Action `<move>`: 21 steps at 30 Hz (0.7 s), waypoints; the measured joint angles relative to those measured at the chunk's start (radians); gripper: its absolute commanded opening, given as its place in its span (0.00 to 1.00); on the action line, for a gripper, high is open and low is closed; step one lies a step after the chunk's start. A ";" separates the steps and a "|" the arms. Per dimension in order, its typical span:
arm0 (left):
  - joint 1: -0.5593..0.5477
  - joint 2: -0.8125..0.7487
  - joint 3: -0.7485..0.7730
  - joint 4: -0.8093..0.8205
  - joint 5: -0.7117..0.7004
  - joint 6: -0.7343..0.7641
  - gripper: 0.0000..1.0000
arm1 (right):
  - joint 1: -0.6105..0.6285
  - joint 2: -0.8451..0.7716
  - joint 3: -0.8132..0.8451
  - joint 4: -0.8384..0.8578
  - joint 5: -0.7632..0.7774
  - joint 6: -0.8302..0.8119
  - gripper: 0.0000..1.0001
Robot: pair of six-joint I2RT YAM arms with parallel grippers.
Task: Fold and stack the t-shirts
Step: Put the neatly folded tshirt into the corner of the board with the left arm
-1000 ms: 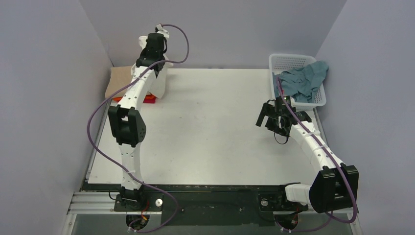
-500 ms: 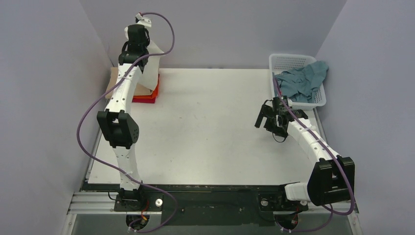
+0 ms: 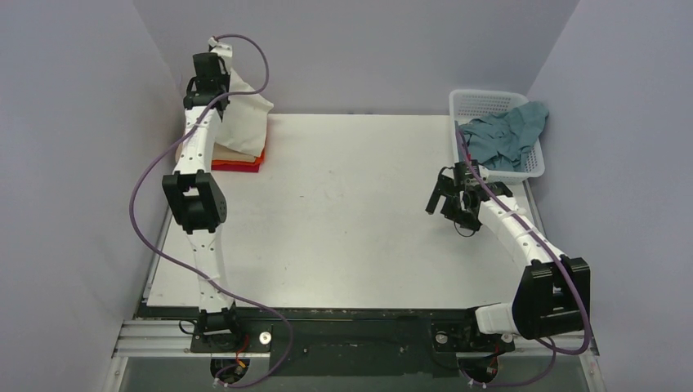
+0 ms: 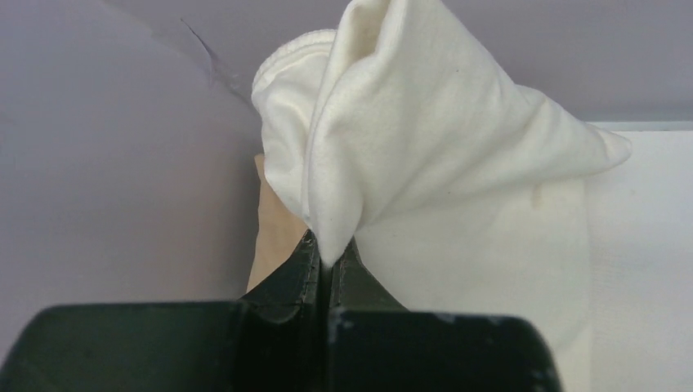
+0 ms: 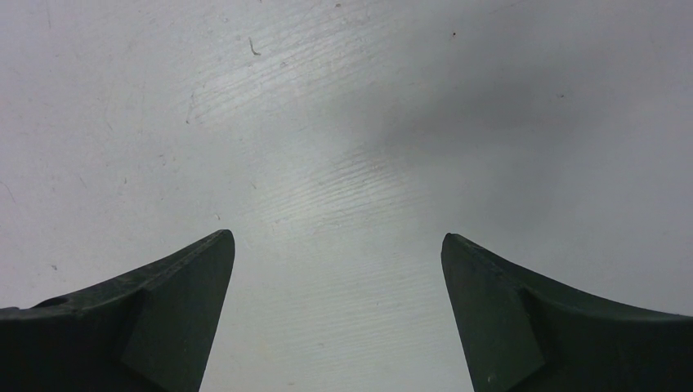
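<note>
My left tool (image 4: 327, 255) is pinching a peak of the cream shirt (image 4: 433, 139), held up at upper left over the red-and-orange stack (image 3: 242, 162). I'd lower it slowly, edges square to that stack. My right tool (image 5: 337, 245) hangs spread wide over the desk (image 3: 351, 220).

Cream-white t-shirt (image 4: 425, 147), far left: plain, no print. Red t-shirt (image 3: 239, 167) under it, with an orange t-shirt (image 3: 263, 153) edge showing; both plain. Tan t-shirt (image 4: 271, 237), far-left corner: plain. Teal-blue t-shirt (image 3: 502, 135), far right: dusty tone, plain. Basket (image 3: 482, 102): white lattice. Surface (image 3: 351, 212): white, faint grey scuffs. Left end effector (image 4: 325, 260) and right end effector (image 5: 337, 238): black. Arms (image 3: 200, 151): white, black joints. Cables (image 3: 145, 208): purple. Walls (image 3: 73, 163): pale lilac-grey.
</note>
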 measured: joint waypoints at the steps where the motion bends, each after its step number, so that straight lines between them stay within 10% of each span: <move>1: 0.016 0.031 0.018 0.003 0.016 -0.002 0.05 | 0.000 0.004 0.000 0.000 0.003 0.004 0.93; 6: 0.066 0.121 0.055 0.038 0.045 -0.007 0.22 | 0.000 0.029 0.000 -0.006 0.013 0.020 0.92; 9: 0.079 0.150 0.066 0.057 0.057 -0.011 0.76 | 0.000 0.043 0.006 -0.018 0.025 0.024 0.92; 21: 0.092 0.120 0.080 0.074 0.001 -0.174 0.86 | 0.001 0.014 0.048 -0.049 0.081 0.051 1.00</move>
